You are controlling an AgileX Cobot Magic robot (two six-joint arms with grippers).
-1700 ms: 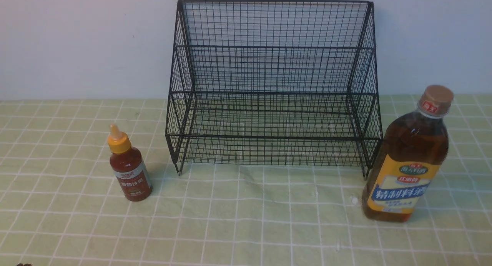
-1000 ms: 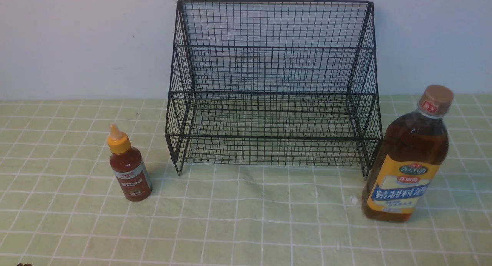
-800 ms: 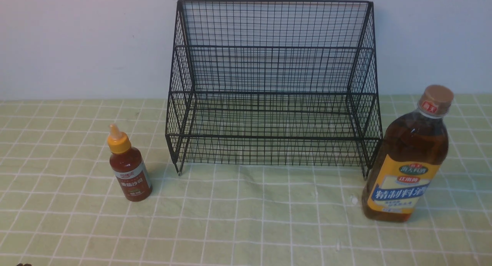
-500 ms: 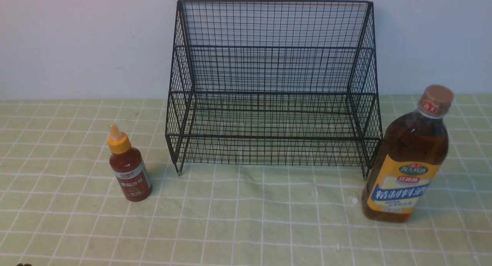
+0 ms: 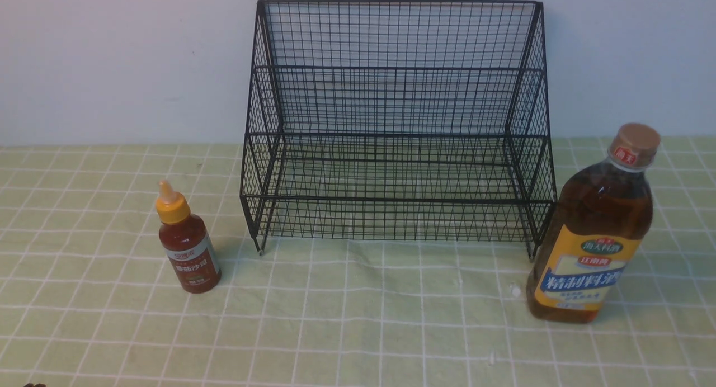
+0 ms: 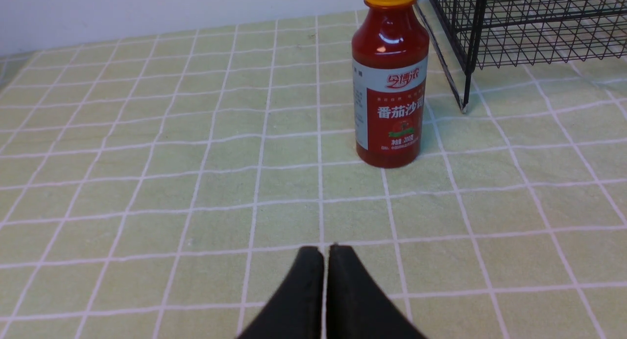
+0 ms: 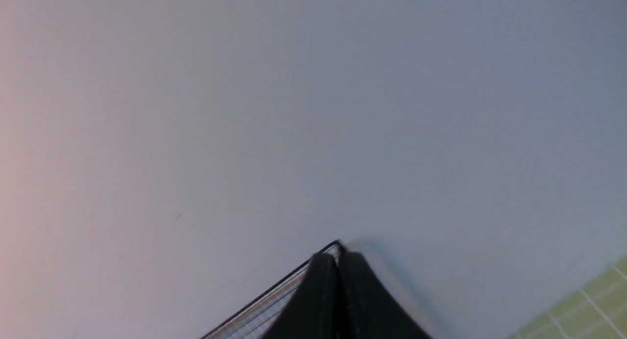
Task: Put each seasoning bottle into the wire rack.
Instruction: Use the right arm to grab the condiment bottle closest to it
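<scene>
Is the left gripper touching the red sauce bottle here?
Apart. The left wrist view shows bare tablecloth between the left gripper and the base of the red sauce bottle.

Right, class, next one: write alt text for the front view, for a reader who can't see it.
A black wire rack stands between two upright seasoning bottles: a small red sauce bottle on the left, a tall amber bottle on the right. Beneath them lies a green checked cloth.
</scene>
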